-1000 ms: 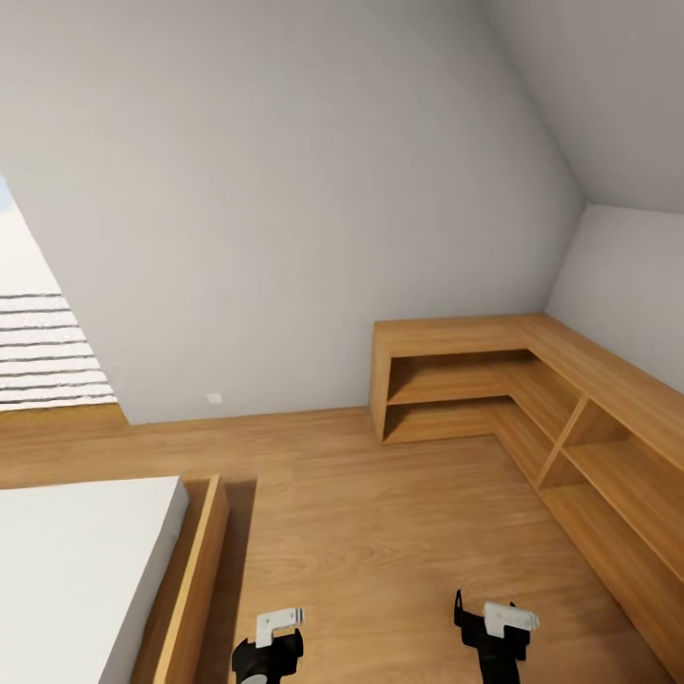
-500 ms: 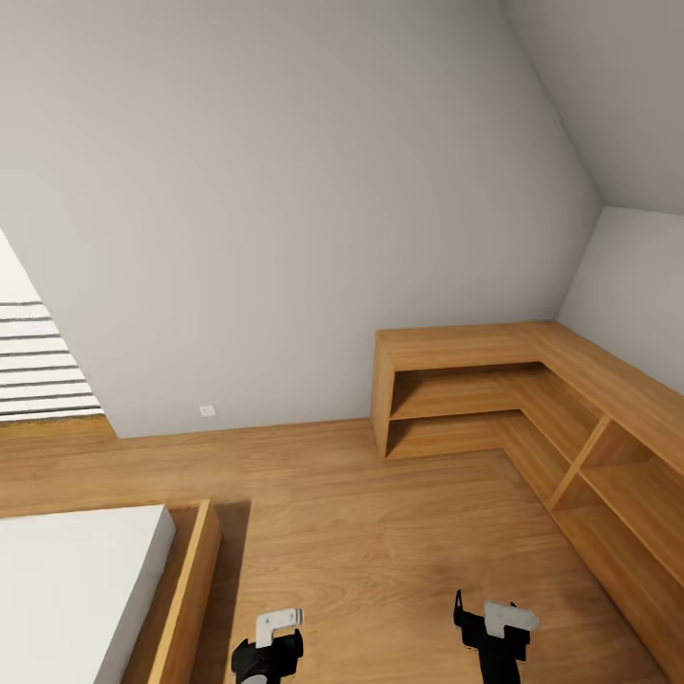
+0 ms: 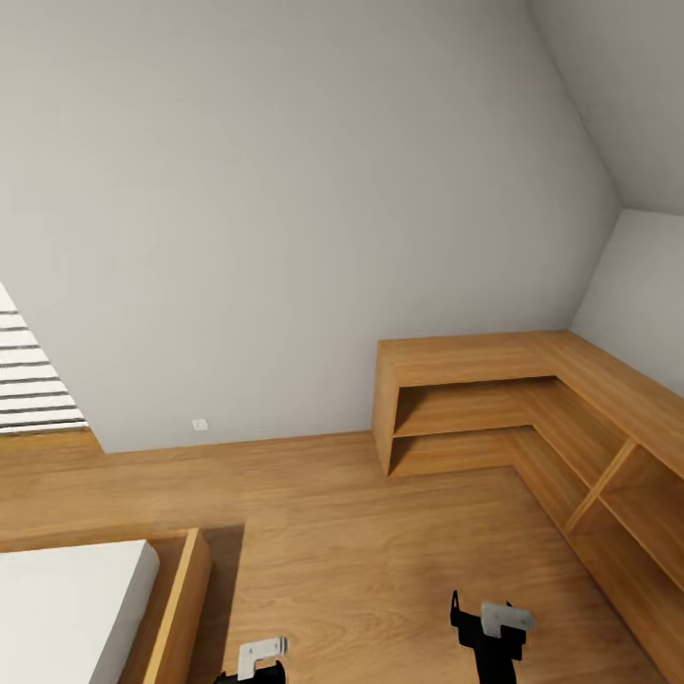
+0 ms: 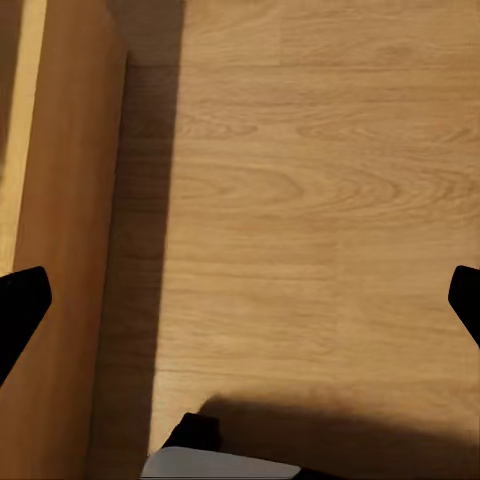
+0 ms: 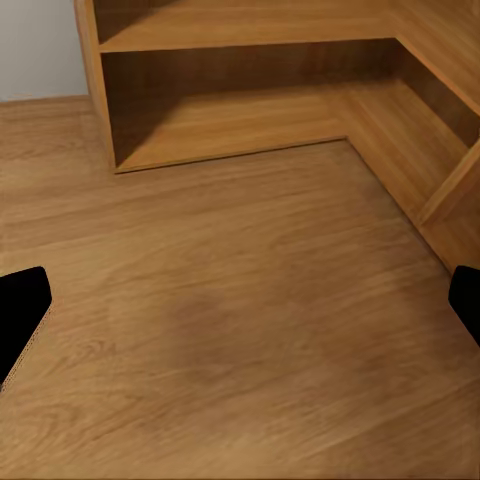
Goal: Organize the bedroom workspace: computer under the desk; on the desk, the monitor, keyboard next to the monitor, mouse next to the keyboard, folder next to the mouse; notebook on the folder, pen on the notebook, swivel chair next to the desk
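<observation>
I am in the bedroom, with its sloped grey ceiling (image 3: 617, 95) and light wood floor (image 3: 380, 532). My left gripper (image 3: 255, 662) is at the bottom edge of the head view, beside the bed frame. In the left wrist view the left gripper (image 4: 240, 305) is open, with black fingertips (image 4: 20, 310) far apart over bare floor. My right gripper (image 3: 492, 629) hangs over the floor, short of the shelving. In the right wrist view the right gripper (image 5: 240, 305) is also open and empty, its fingertips (image 5: 20, 312) wide apart.
A low L-shaped light-wood shelving unit (image 3: 494, 399) fills the far right corner and runs along the right wall. A bed with a white mattress (image 3: 66, 608) and a wooden frame (image 3: 180, 598) stands at the lower left. White slats (image 3: 28, 389) show at the left edge.
The whole picture has shifted, so the camera has moved: bed, shelving and wall socket now sit lower in the head view. The left gripper sits lower at the picture's edge.
</observation>
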